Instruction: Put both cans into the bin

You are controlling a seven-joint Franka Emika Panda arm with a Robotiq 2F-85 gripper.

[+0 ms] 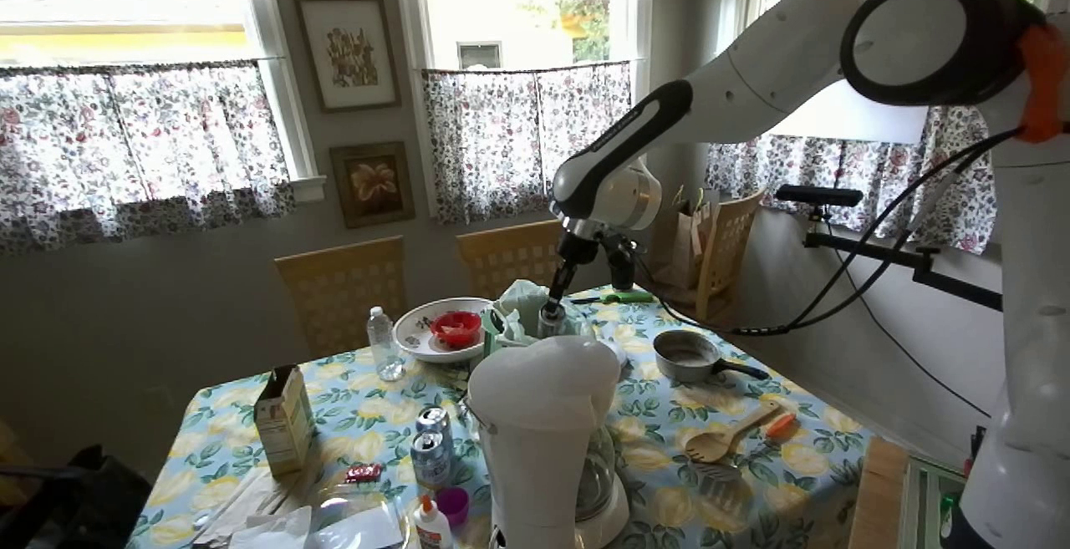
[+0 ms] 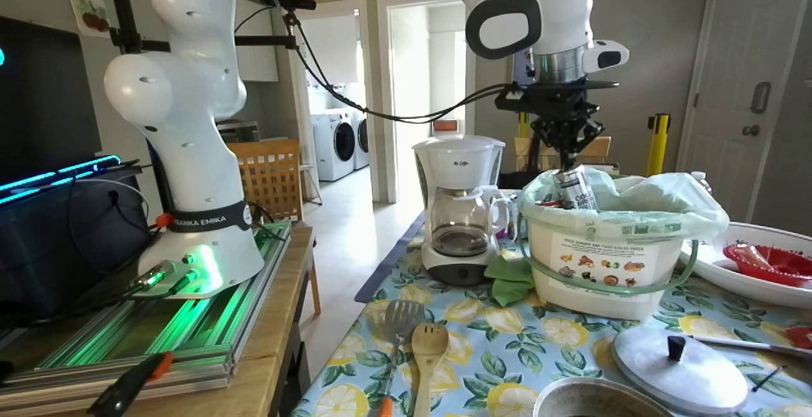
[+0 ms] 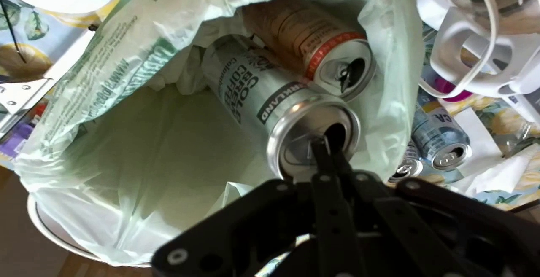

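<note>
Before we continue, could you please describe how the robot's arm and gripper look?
The Franka Panda arm is white, with black-rimmed joint caps, an orange strap, black cables and a black base band lettered EMIKA; the Robotiq gripper is black, with slim fingers.

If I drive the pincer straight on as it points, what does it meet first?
The cold brew can: its top end sits at the tips of the pincer, apparently gripped. What the can itself would touch inside the bin is hidden from view.
</note>
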